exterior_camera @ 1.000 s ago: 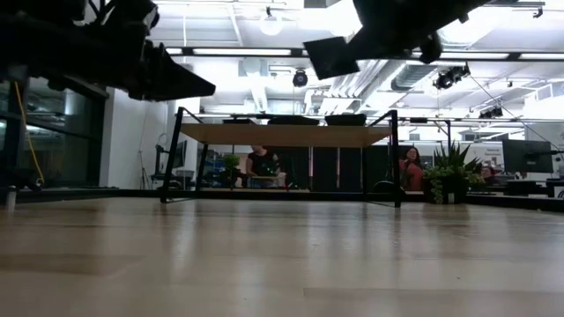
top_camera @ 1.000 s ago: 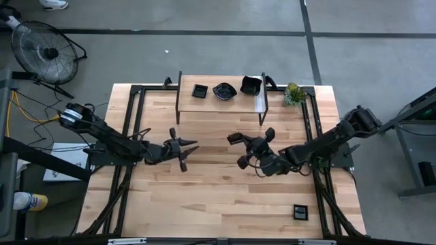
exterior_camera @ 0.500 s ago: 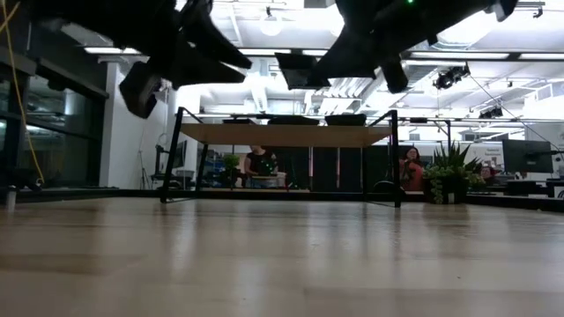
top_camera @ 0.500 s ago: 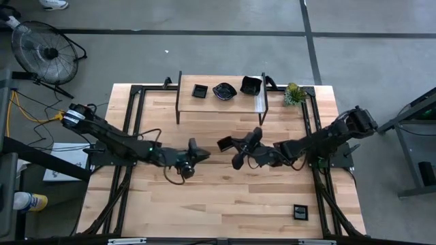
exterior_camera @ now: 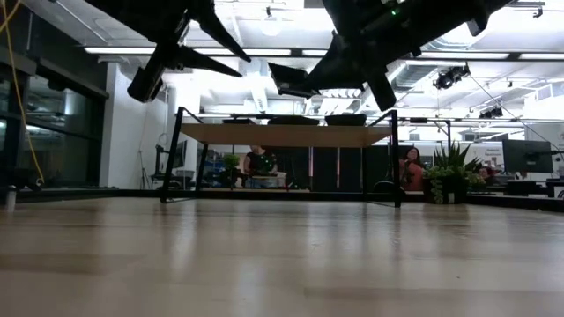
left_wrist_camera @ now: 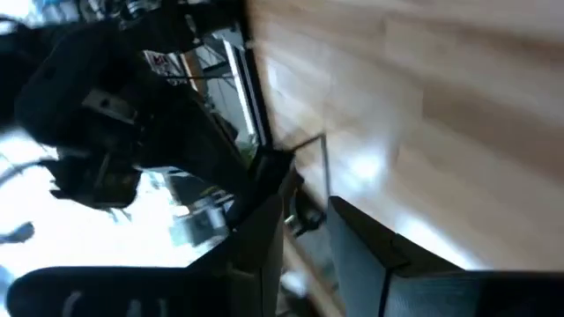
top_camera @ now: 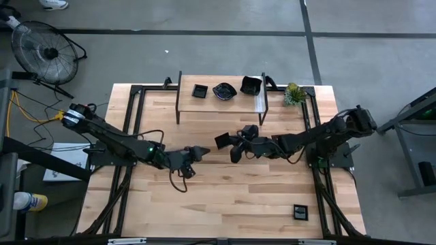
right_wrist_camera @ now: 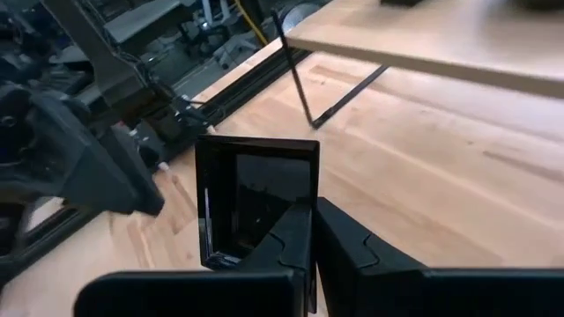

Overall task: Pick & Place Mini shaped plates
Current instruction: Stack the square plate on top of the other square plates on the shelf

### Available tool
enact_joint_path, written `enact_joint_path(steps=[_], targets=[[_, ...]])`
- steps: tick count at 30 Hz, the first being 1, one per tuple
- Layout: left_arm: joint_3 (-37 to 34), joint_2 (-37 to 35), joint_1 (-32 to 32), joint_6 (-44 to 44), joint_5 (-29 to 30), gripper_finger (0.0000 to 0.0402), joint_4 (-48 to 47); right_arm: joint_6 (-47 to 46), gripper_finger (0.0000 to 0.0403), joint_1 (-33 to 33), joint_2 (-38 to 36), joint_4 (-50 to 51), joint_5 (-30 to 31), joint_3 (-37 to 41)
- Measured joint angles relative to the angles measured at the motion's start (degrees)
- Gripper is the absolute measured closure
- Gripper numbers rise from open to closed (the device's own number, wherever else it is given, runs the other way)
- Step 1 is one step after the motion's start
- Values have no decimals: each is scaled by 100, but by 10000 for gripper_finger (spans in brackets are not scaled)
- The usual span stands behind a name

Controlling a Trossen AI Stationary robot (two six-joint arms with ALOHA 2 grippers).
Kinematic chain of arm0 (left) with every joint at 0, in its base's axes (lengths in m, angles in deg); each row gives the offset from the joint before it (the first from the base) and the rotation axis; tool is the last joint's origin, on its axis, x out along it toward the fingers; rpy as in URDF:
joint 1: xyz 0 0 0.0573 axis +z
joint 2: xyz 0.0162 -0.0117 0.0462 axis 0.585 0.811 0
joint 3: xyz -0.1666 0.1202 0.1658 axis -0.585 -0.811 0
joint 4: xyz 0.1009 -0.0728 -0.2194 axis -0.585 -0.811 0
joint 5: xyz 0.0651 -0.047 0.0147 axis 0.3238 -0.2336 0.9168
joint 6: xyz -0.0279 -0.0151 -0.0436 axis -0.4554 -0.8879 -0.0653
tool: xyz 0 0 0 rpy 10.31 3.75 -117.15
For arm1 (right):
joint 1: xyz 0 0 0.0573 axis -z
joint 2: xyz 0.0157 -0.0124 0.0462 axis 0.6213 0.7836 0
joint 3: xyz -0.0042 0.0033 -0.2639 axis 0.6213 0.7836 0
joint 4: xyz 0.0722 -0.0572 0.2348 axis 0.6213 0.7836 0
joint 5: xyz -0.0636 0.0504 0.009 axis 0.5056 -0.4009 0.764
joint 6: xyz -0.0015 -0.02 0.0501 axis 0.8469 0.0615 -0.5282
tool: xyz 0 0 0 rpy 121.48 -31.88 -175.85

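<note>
My right gripper (top_camera: 233, 143) hovers over the table's middle, shut on a square glossy black mini plate (top_camera: 223, 141) that also shows in the right wrist view (right_wrist_camera: 256, 207). My left gripper (top_camera: 197, 152) hangs open just to the left of that plate, fingers pointing toward it, touching nothing. Three more black plates rest on a raised wooden shelf: a square one (top_camera: 199, 90), a wavy one (top_camera: 224, 91) and a dark one (top_camera: 251, 85). Another square plate (top_camera: 300, 211) lies flat near the table's near right corner. My right gripper pinches the square plate by one side edge (right_wrist_camera: 295, 211) between its two fingers. The fingers come level from the table's right, pointing left. The plate stands on edge beyond the fingertips, lifted clear of the table (exterior_camera: 291, 79).
The shelf (top_camera: 218, 103) on thin black legs stands at the far middle of the table. A small green plant (top_camera: 294, 93) sits to its right. Black frame rails (top_camera: 133, 129) run along both table sides. Bare wood lies under and in front of both grippers.
My right gripper has carried the square plate toward the table's left and slightly far. My left gripper has moved right toward it and rolled about its wrist, so the two now stand closer together.
</note>
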Motion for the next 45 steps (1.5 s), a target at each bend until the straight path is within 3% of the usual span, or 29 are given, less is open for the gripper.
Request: enact_joint_path(steps=[6,14,34,45], targets=[[0,40,-186,1532,615,314,36,-315,395,153,0,10,-525,0],[4,183,-82,2683,472,314,198,-578,399,282,1,11,-987,0],[1,253,211,3202,-223,314,666,-825,395,276,341,-206,-1062,0],[-5,922,211,3628,250,314,1133,-784,394,276,341,-246,-1149,2]])
